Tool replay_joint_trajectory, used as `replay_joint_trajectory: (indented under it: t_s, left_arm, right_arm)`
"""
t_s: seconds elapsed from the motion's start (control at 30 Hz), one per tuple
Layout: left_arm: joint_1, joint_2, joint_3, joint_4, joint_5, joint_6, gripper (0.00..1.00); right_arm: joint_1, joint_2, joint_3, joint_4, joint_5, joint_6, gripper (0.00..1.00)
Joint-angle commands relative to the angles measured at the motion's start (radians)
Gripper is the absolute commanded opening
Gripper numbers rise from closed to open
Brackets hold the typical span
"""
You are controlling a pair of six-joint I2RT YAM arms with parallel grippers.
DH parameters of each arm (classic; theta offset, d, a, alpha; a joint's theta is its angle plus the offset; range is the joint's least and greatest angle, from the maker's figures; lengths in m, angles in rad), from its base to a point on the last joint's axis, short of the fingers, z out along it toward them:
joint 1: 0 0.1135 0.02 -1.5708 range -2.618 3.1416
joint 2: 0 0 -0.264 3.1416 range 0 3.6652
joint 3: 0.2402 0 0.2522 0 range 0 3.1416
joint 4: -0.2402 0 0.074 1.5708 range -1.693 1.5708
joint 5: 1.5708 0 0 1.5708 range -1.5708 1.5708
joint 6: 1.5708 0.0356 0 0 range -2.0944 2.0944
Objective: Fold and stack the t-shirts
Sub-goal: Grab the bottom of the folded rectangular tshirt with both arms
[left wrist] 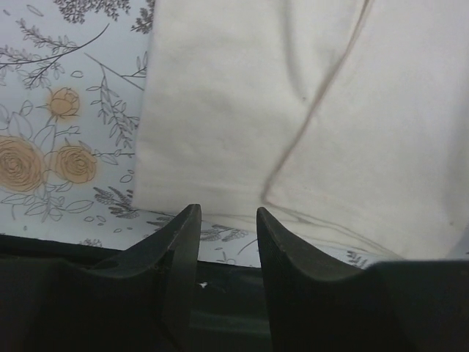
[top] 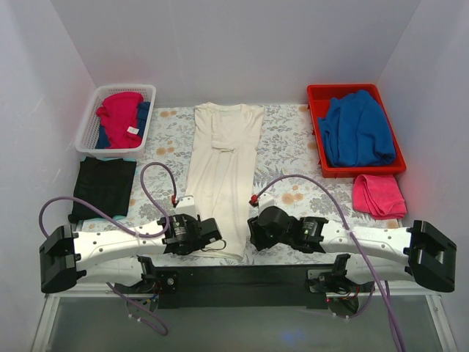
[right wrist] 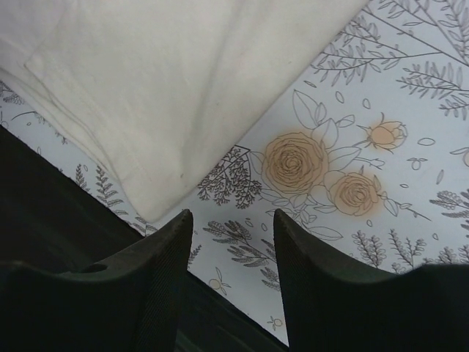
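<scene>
Basket (top: 86, 126) sitting far left, red bin (top: 314, 110) far right, pink cloth (top: 377, 196) lying beside bin. Cream shirt (top: 223, 161) lying lengthwise on counter (top: 289, 158); black shirt (top: 102, 187) left (folded). Left hand (left wrist: 226, 213), right hand (right wrist: 231, 216) hovering at cream hem, fingers parted, gripping nothing.

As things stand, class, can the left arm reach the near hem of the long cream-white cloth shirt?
Probably yes: the left gripper, jaws parted, sits just short of the cream-white shirt, only bare grey floral tablecloth between.

A robotics lab booth. Walled on three sides by bare white panels (top: 234, 44). Fitted with two arms (top: 124, 242) on a black rail (top: 242, 277) along the near edge of the table (top: 286, 154).
</scene>
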Motion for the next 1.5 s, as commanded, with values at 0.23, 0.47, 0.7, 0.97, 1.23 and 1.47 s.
replay_joint_trajectory:
  t_s: [0.23,0.47,0.7,0.97,1.23,1.47]
  left_arm:
    - [0.001,-0.051,-0.069,-0.139,0.009,-0.486,0.41]
    - [0.06,-0.082,-0.147,-0.063,0.059,-0.428,0.42]
    - [0.151,-0.082,-0.21,0.063,0.082,-0.32,0.43]
    - [0.217,-0.104,-0.224,0.144,0.084,-0.225,0.44]
    - [0.218,-0.14,-0.178,0.048,0.067,-0.239,0.41]
    - [0.218,-0.17,-0.159,-0.021,0.049,-0.26,0.4]
  right_arm:
    - [0.067,0.121,0.019,0.155,-0.116,0.013,0.56]
    - [0.079,0.156,0.022,0.167,-0.103,0.017,0.56]
    - [0.079,0.159,0.015,0.165,-0.088,0.024,0.56]
    - [0.078,0.181,0.024,0.165,-0.082,0.024,0.56]
    - [0.082,0.178,0.029,0.164,-0.08,0.024,0.56]
    - [0.082,0.176,0.032,0.164,-0.073,0.027,0.56]
